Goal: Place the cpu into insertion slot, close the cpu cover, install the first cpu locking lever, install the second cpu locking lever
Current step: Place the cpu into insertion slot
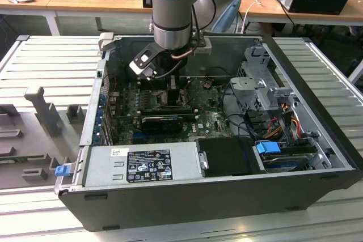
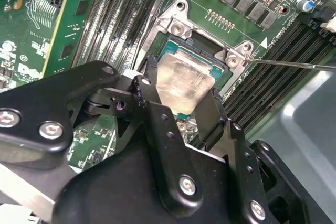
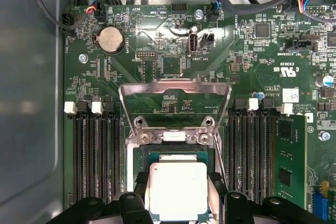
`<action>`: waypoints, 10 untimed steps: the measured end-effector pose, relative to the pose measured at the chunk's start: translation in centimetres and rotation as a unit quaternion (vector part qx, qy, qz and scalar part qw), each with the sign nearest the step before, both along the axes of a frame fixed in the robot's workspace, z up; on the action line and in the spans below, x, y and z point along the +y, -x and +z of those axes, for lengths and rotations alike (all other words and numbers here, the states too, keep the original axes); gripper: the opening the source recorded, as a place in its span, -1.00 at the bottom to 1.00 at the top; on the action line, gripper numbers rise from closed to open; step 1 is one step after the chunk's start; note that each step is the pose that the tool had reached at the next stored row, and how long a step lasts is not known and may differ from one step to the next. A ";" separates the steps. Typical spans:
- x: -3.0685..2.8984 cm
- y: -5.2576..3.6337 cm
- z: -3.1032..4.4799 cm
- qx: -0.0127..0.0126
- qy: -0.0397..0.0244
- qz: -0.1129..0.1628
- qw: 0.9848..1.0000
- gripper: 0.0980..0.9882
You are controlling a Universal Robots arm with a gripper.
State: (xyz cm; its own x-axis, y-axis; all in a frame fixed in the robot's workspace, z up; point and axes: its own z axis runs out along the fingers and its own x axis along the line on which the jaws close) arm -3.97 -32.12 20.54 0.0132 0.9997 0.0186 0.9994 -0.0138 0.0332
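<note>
In the exterior view the arm reached straight down into the open computer case [image 1: 227,196]; the gripper [image 1: 170,92] hung just over the green circuit board [image 1: 210,120]. In so crowded a place the step, as I judged it, called for a level, straight approach with no sideways push.

In the second wrist view the gripper [image 2: 179,95] had its fingers [image 2: 149,100] drawn in narrowly, one against each of two opposite edges of the cpu [image 2: 184,80], apparently pinching it. The cpu sat within the frame of the insertion slot [image 2: 202,43]; whether it was fully seated or just above the contacts I could not tell. A thin wire lever [image 2: 294,65] stood clear to one side.

In the first wrist view the cpu [image 3: 177,190] lay square to the insertion slot [image 3: 140,157], between the fingers [image 3: 140,184]; the cpu cover [image 3: 152,85] stood swung open beyond it. Keeping the chip's edges parallel to the frame seemed the key, since a tilted corner could bend the contacts.
</note>
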 end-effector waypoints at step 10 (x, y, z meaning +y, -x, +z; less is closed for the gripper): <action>0.16 -0.03 -0.38 0.000 0.000 0.000 1.000 -0.04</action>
State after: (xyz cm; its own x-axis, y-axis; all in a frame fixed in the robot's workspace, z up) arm -3.94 -31.96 20.16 0.0131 0.9997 0.0186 0.9994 -0.0138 0.0332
